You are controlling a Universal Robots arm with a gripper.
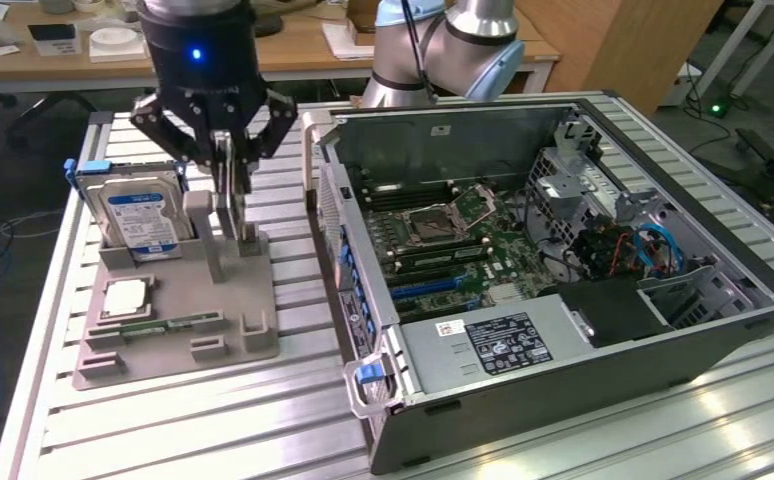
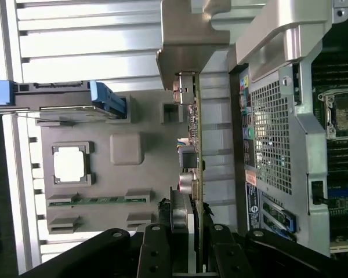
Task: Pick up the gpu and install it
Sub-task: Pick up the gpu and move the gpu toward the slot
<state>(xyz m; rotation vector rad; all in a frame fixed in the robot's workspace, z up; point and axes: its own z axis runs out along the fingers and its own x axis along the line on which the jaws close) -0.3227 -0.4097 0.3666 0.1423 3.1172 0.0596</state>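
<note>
Tool astride upright gpu, blue-labelled drive beside — writing unreadable

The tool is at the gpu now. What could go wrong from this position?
1. The gpu is held upright in the gripper, lifted out of its slot in the gray holder; a tilted move may knock it against the holder.
2. The hard drive stands close beside the tool; a sideways move could knock it.
</note>
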